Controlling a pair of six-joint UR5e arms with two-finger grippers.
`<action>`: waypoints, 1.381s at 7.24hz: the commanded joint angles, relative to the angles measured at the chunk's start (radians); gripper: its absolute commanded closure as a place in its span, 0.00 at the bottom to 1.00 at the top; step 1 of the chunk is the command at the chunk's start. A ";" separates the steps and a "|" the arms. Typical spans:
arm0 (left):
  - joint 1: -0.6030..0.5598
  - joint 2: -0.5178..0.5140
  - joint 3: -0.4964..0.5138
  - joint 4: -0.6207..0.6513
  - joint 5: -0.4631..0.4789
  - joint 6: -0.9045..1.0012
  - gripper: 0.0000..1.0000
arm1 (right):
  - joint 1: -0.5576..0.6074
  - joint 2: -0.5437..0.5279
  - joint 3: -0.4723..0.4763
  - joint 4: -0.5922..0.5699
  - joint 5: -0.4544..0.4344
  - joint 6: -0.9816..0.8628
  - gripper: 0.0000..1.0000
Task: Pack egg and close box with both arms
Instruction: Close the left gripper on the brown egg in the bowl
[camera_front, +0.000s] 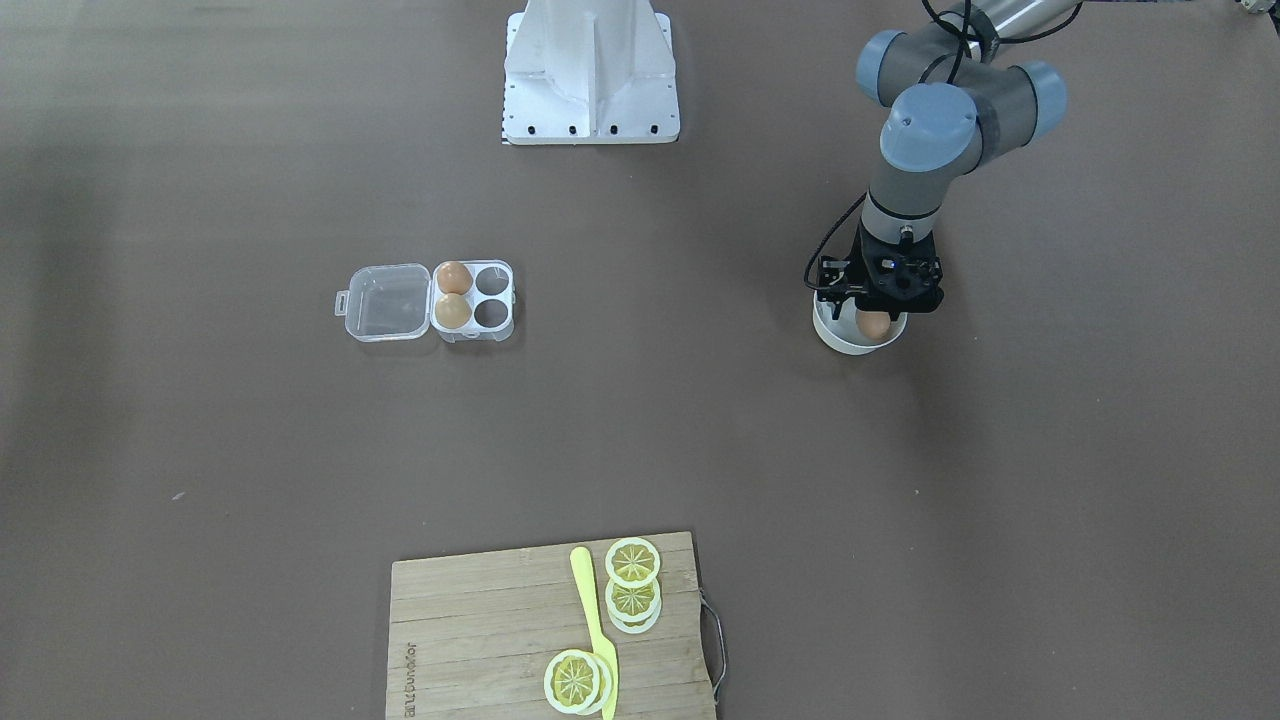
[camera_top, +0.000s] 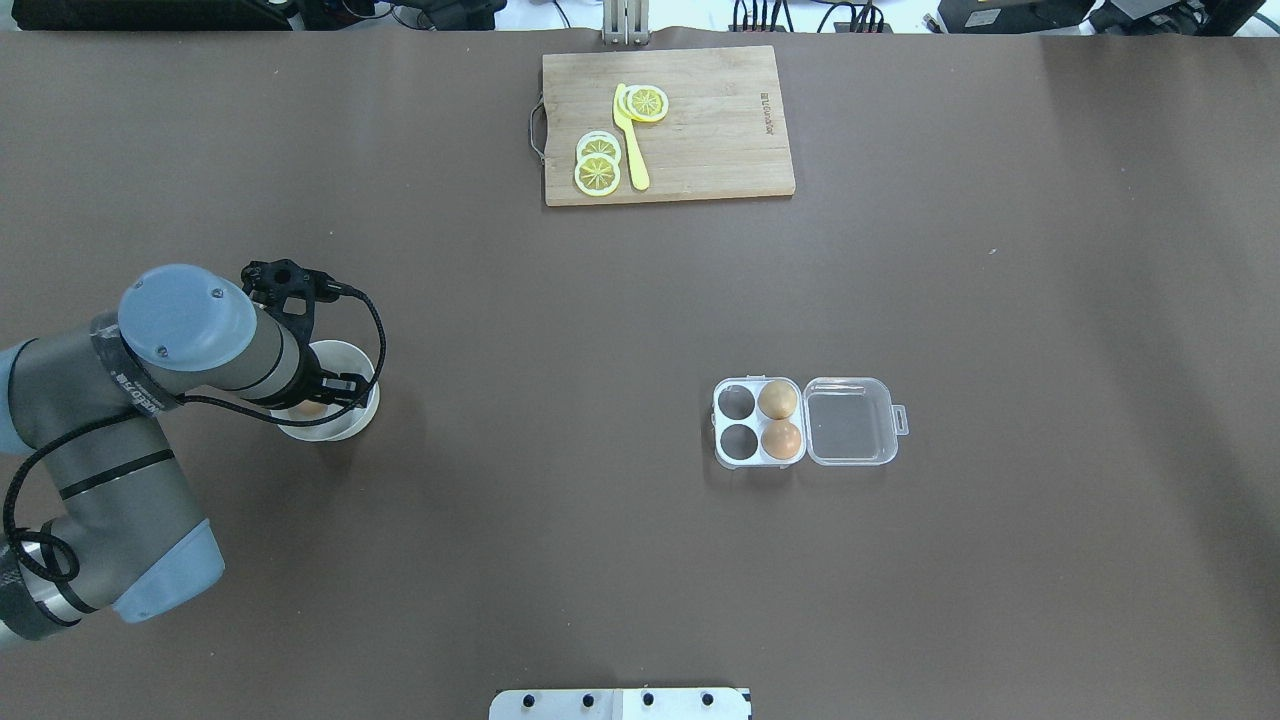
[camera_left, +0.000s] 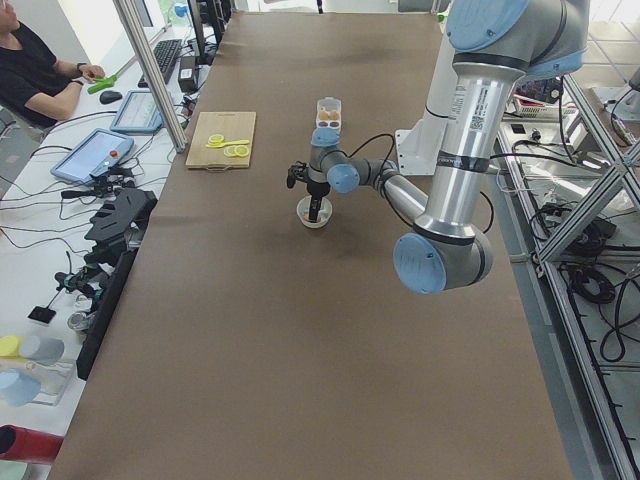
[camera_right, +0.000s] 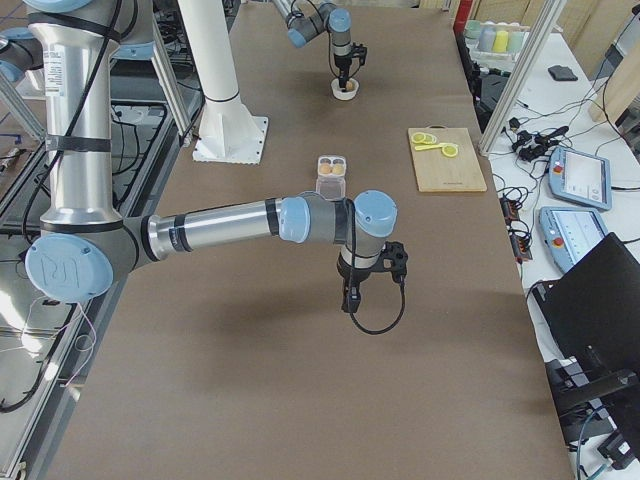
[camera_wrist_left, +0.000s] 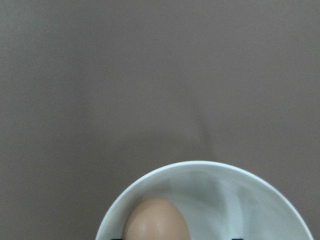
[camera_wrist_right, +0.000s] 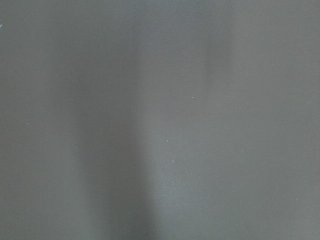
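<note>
A tan egg (camera_front: 873, 324) lies in a round white bowl (camera_front: 835, 338) at the robot's left side. My left gripper (camera_front: 872, 318) reaches straight down into the bowl. In the left wrist view the egg (camera_wrist_left: 156, 221) sits between two widely spaced fingertips, so the gripper is open. The clear box (camera_front: 492, 298) stands mid-table with its lid (camera_front: 385, 302) flat open; two eggs (camera_front: 454, 277) (camera_front: 452, 311) fill the cups by the hinge, and two cups are empty. My right gripper (camera_right: 350, 298) hovers over bare table and shows only in the exterior right view; I cannot tell its state.
A wooden cutting board (camera_front: 480, 620) with lemon slices (camera_front: 632, 562) and a yellow knife (camera_front: 592, 615) lies at the table's far edge from the robot. The white base stand (camera_front: 590, 70) is at the robot's side. An operator (camera_left: 40, 70) sits beyond the table.
</note>
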 joint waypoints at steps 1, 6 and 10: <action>0.002 -0.001 0.000 0.000 -0.002 0.000 0.24 | 0.000 0.000 0.003 0.000 0.000 0.000 0.00; 0.002 0.001 -0.001 0.000 -0.004 0.001 0.47 | 0.000 0.002 0.003 0.000 0.000 0.000 0.00; -0.004 0.018 -0.040 0.001 -0.008 0.003 0.77 | 0.000 0.003 0.003 0.000 0.000 0.002 0.00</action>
